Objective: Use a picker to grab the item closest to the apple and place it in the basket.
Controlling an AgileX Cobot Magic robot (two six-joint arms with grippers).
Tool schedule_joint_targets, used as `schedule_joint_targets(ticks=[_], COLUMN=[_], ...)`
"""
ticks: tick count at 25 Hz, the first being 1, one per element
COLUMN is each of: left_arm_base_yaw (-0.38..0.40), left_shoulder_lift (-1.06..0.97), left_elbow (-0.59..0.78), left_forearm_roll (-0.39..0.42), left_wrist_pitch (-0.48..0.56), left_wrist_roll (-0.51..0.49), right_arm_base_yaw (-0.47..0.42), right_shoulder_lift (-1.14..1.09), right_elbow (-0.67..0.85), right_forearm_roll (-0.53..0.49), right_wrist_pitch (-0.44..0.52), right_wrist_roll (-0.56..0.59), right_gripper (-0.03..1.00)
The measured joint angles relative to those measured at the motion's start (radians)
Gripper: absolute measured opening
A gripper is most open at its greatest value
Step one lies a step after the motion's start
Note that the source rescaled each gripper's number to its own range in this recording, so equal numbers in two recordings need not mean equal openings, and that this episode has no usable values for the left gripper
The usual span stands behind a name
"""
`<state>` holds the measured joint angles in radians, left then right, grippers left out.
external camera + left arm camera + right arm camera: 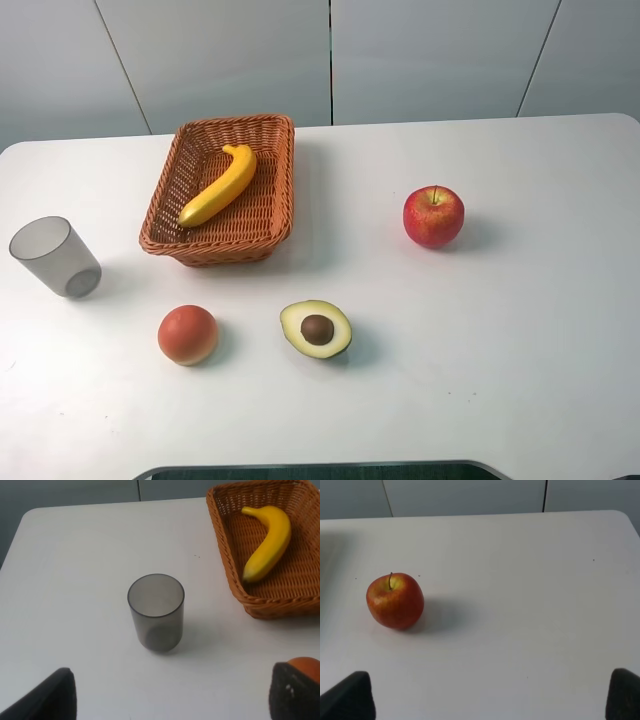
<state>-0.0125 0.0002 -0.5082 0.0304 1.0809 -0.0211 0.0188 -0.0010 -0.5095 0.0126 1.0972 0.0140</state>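
Observation:
A red apple (433,216) (395,601) stands on the right half of the white table. A halved avocado (316,328) with its brown pit lies cut side up, in front and to the left of the apple. The brown wicker basket (275,205) (227,560) sits at the back left and holds a yellow banana (219,186) (268,542). My left gripper (175,700) is open, its dark fingertips (55,697) wide apart in front of a grey cup. My right gripper (485,700) is open too, in front of the apple. Neither gripper shows in the exterior high view.
A translucent grey cup (55,257) (156,612) stands upright at the far left. An orange-red round fruit (188,334) (306,664) rests in front of the basket, left of the avocado. The table's far edge meets a grey wall.

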Motion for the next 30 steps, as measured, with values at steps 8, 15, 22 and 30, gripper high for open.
schedule_joint_targets(ticks=[8, 15, 22, 30], left_arm_base_yaw=[0.000, 0.000, 0.000, 0.000], left_shoulder_lift=[0.000, 0.000, 0.000, 0.000], left_elbow=[0.000, 0.000, 0.000, 0.000], left_forearm_roll=[0.000, 0.000, 0.000, 0.000], left_wrist_pitch=[0.000, 0.000, 0.000, 0.000], left_wrist_roll=[0.004, 0.004, 0.002, 0.002], right_arm_base_yaw=[0.000, 0.000, 0.000, 0.000], right_shoulder_lift=[0.000, 0.000, 0.000, 0.000], right_elbow=[0.000, 0.000, 0.000, 0.000], right_forearm_roll=[0.000, 0.000, 0.000, 0.000], right_wrist_pitch=[0.000, 0.000, 0.000, 0.000], right_wrist_roll=[0.000, -0.004, -0.004, -0.004], right_gripper=[1.00, 1.00, 1.00, 1.00])
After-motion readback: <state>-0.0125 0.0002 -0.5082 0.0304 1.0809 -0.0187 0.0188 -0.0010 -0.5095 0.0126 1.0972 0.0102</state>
